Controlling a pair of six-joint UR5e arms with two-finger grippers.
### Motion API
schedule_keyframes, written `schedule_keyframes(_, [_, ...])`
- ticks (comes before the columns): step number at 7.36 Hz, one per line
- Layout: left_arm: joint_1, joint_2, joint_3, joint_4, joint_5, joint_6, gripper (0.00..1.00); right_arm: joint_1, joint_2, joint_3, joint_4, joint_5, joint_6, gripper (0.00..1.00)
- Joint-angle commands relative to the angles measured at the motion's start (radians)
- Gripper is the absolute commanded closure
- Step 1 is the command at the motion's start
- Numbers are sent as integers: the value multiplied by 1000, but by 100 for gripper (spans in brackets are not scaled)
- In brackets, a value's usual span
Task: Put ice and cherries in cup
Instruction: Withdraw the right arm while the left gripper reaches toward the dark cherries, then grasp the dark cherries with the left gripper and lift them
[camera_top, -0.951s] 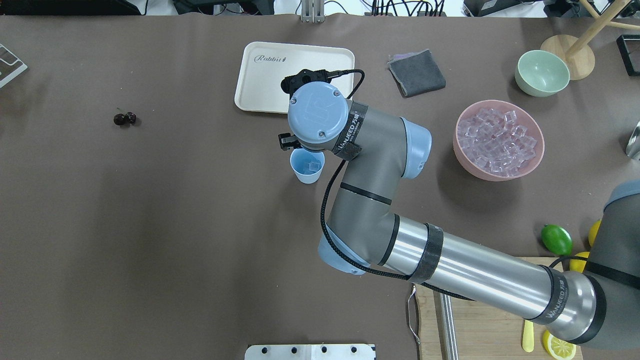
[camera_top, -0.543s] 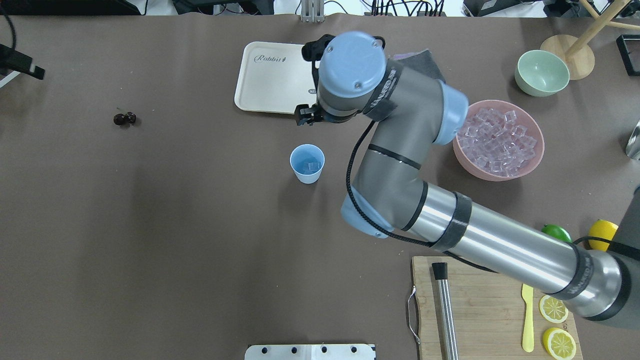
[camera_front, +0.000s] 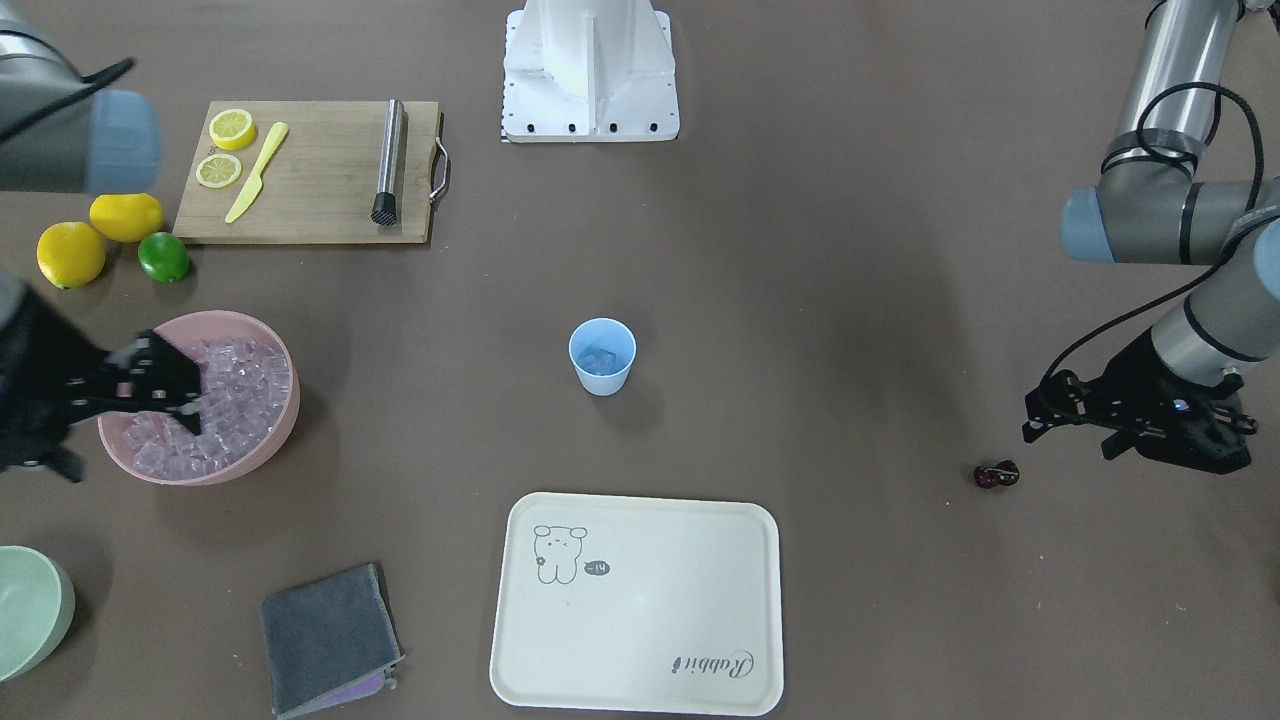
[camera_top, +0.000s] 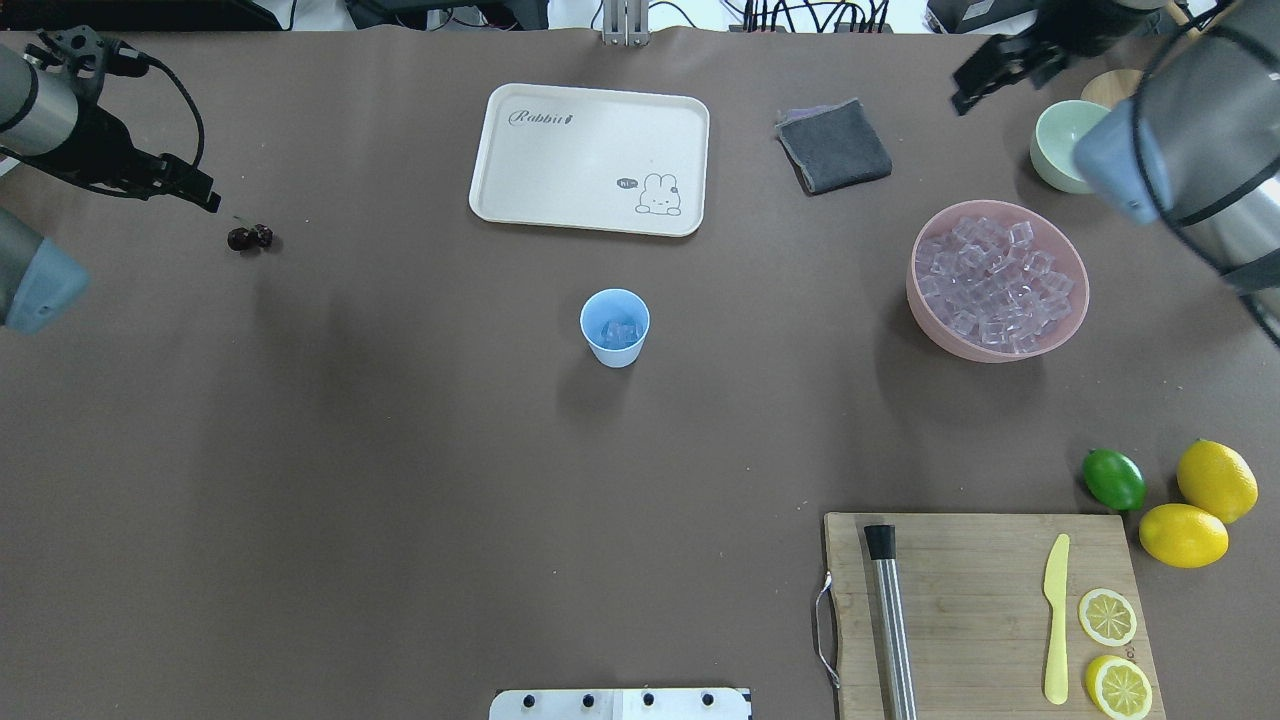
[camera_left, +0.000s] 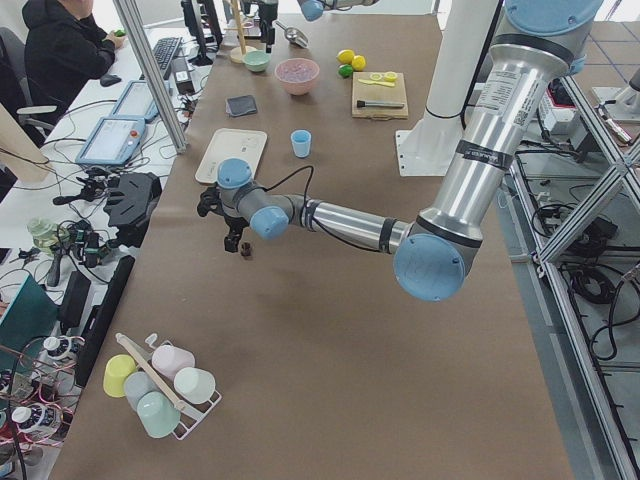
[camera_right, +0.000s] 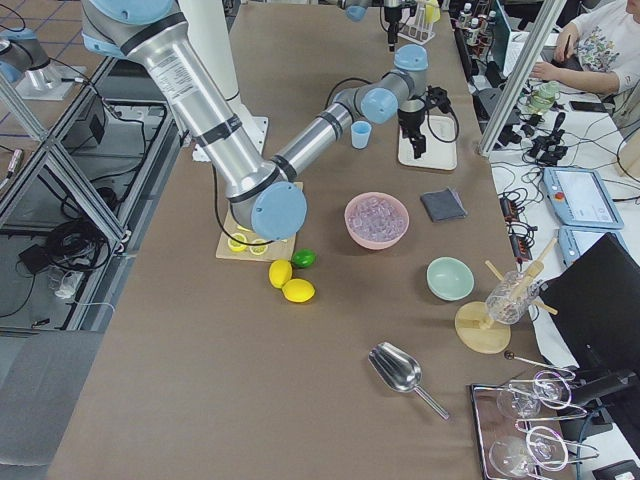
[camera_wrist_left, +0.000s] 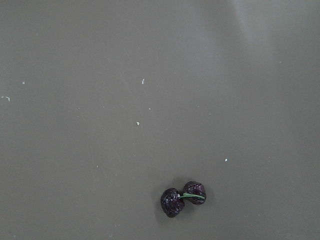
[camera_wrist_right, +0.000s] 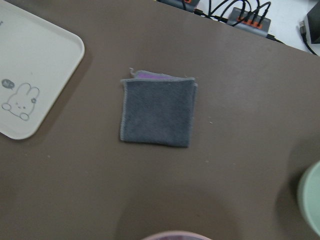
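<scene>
Overhead exterior, left pincer (camera_top: 200, 195) near cherries (camera_top: 249, 238), right pincer (camera_top: 975, 85) blurred, cannot tell either's spread

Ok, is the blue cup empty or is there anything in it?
Not empty: the cup stands upright with a few ice cubes at its bottom. The cherries lie outside it.

Your left arm (camera_top: 35, 110) comes in low, elbow folded and wrist tipped down. Its black two-finger left gripper (camera_front: 1075, 435) hangs with its jaws parted and nothing between them. Your right arm (camera_top: 1200, 130) is raised high and shows blurred. Its black two-finger right gripper (camera_top: 975, 80) points down and outward, jaws parted too and empty.
</scene>
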Motion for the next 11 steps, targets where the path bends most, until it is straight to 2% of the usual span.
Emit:
schedule_keyframes(1, [37, -44, 88, -55, 40, -3, 3, 187, -137, -38, 2, 115, -347, 2])
schedule_keyframes(3, [62, -70, 119, -55, 52, -36, 3, 232, -204, -34, 5, 118, -453, 2])
schedule_keyframes(8, [117, -87, 147, -61, 103, -69, 4, 259, -260, -34, 28, 113, -528, 2])
schedule_keyframes(9, [117, -85, 150, -61, 106, -69, 9, 267, -282, -24, 29, 113, -539, 2])
schedule_keyframes(11, [122, -88, 165, -61, 108, -67, 35, 267, -328, -40, 134, 109, -530, 2])
